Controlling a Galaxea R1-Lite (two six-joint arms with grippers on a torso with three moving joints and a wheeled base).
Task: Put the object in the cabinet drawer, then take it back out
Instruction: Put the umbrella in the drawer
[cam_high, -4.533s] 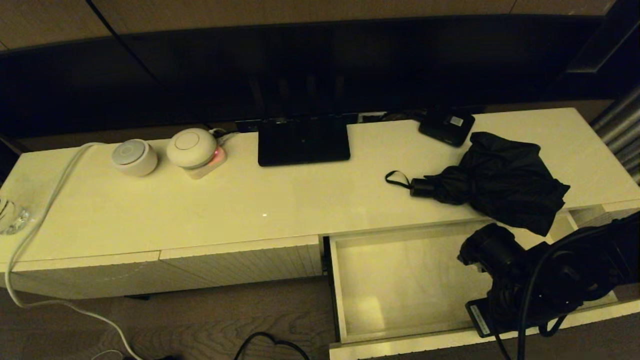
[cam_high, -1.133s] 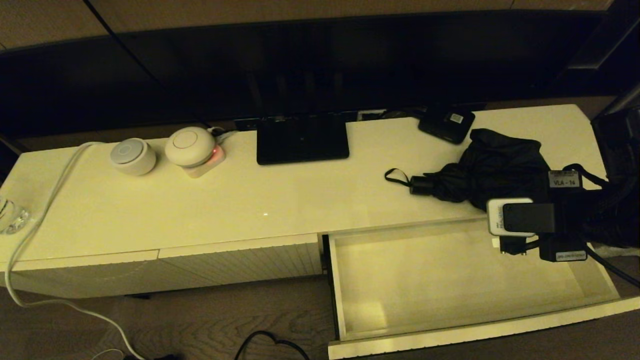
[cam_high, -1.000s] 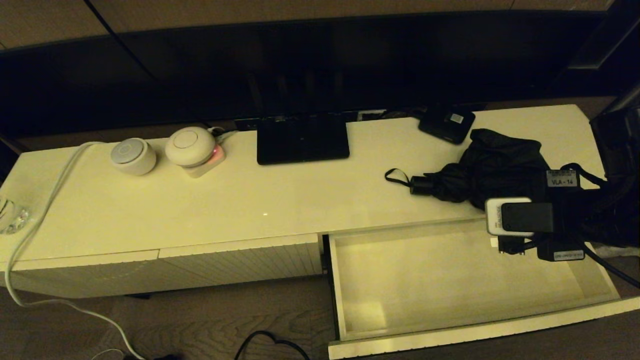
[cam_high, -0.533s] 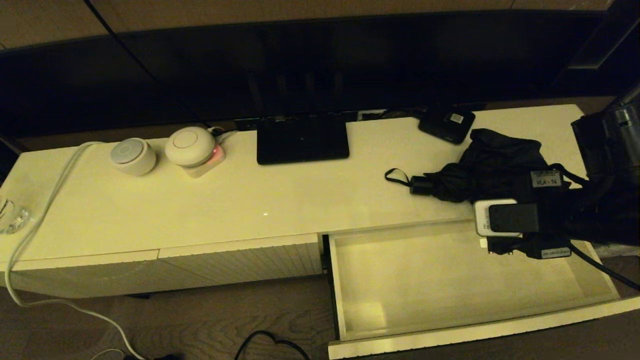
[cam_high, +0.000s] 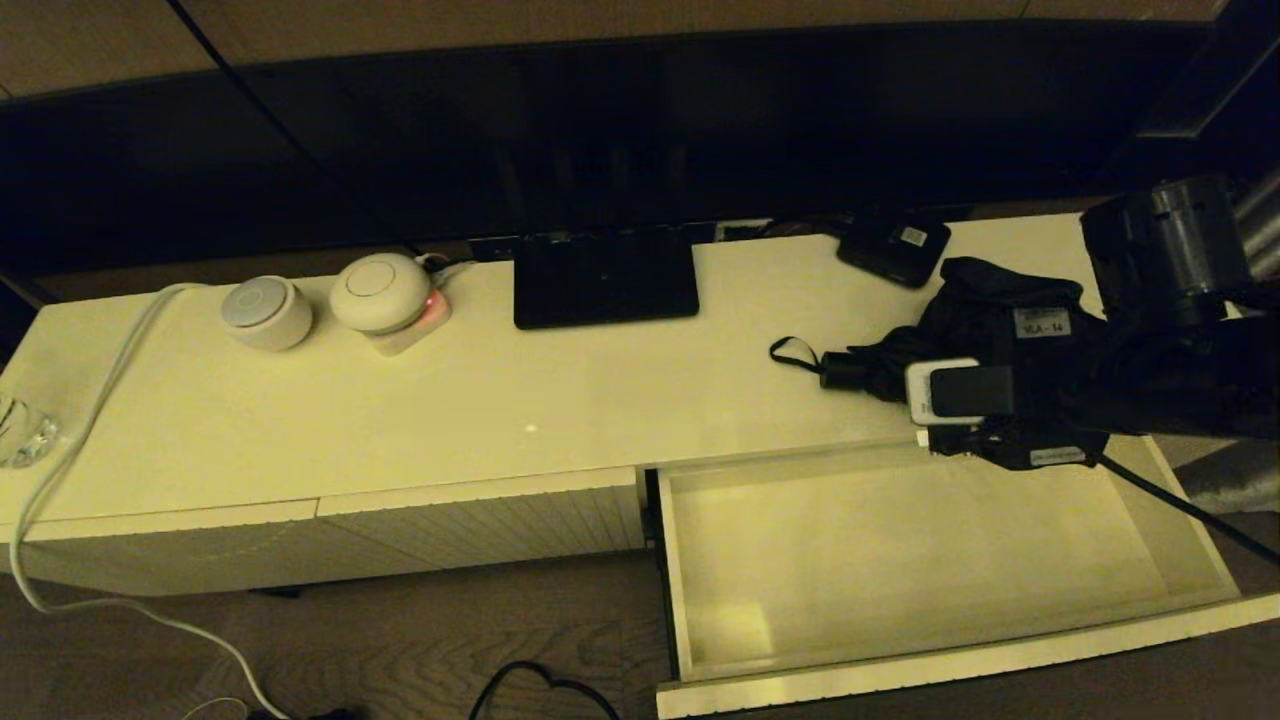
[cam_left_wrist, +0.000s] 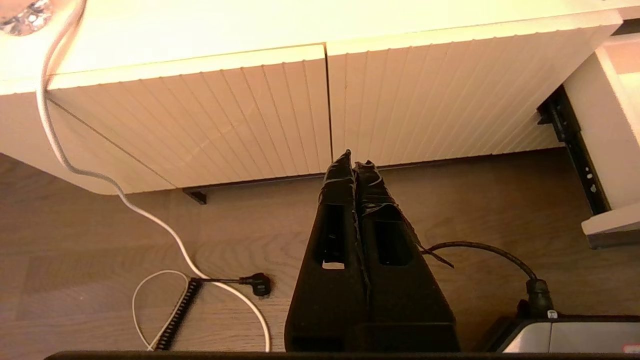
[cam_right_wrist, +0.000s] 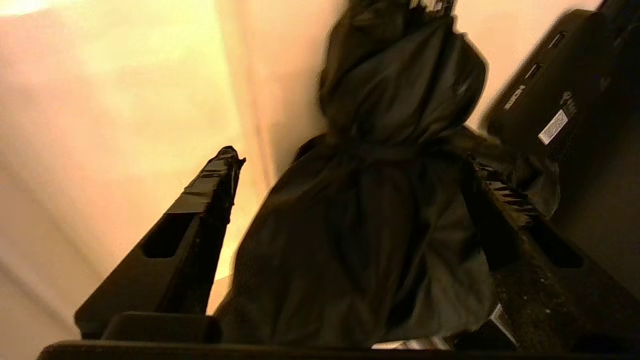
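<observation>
The black folding umbrella (cam_high: 1000, 285) lies on the cabinet top at the right, handle (cam_high: 845, 372) and strap loop pointing left. My right arm (cam_high: 1150, 380) reaches over it from the right. In the right wrist view my right gripper (cam_right_wrist: 355, 159) is open, its fingers (cam_right_wrist: 210, 190) wide apart on either side of the bunched fabric (cam_right_wrist: 400, 100). The cream drawer (cam_high: 880, 560) below stands pulled out with nothing inside. My left gripper (cam_left_wrist: 354, 160) hangs shut and holds nothing, low before the closed ribbed fronts (cam_left_wrist: 250, 110).
A flat black stand (cam_high: 605, 280) sits at mid-back. A small black box with a white label (cam_high: 893, 245) lies just behind the umbrella. Two round white devices (cam_high: 267, 313) (cam_high: 382, 293), a white cable (cam_high: 70, 470) and a glass (cam_high: 20, 430) occupy the left.
My right arm has risen from the drawer's front right and moved back and left over the umbrella. The umbrella and drawer have not moved.
</observation>
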